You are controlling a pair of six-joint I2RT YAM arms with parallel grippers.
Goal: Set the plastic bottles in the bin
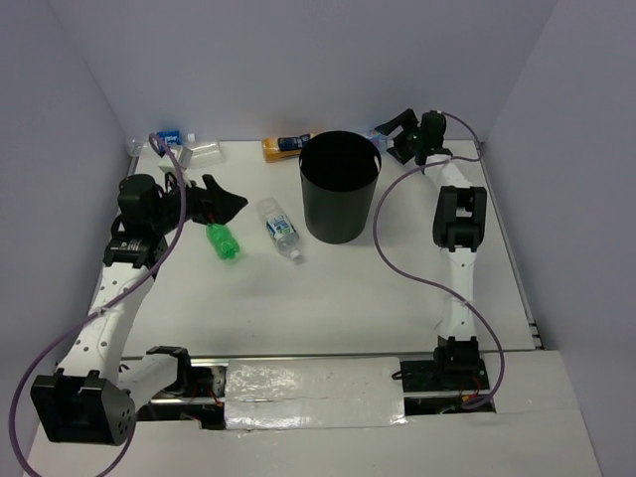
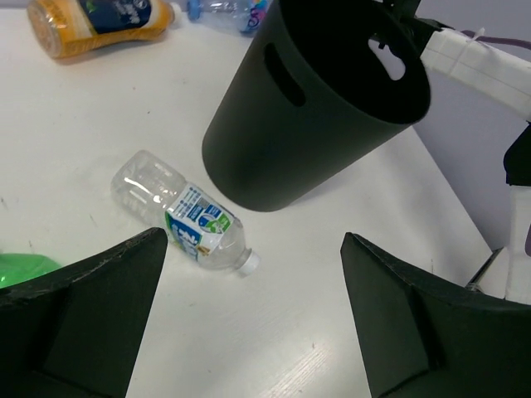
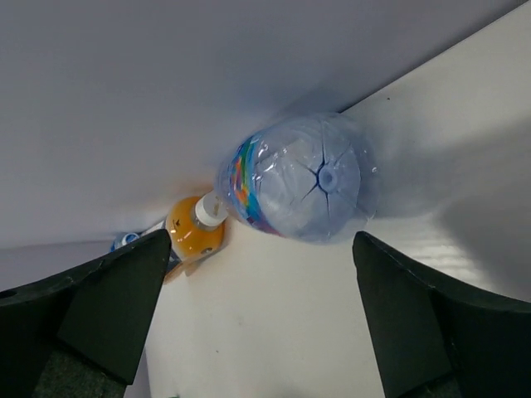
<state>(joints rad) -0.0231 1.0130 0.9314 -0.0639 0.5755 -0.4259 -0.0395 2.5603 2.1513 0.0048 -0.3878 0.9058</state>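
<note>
**Both grippers spread wide, bottles lying on the table around the bin**

The tall black cylindrical bin (image 1: 339, 189) stands upright on the white table (image 1: 328, 298). Left of the bin, the left gripper (image 1: 227, 204) has its jaws wide apart and holds nothing; a green plastic bottle (image 1: 223, 241) lies on its side just beside it. A clear plastic bottle with a white-green label (image 2: 187, 220) lies between the green one and the bin, near the bin's base. Behind the bin to the left, an orange plastic bottle (image 1: 285, 146) rests by the back wall, and a clear bottle with a blue label (image 1: 174, 139) lies farther left. Behind the bin to the right, the right gripper (image 3: 261, 249) is likewise wide and empty, facing the base of a clear bottle with a many-coloured label (image 3: 299, 178), apart from it.
</note>
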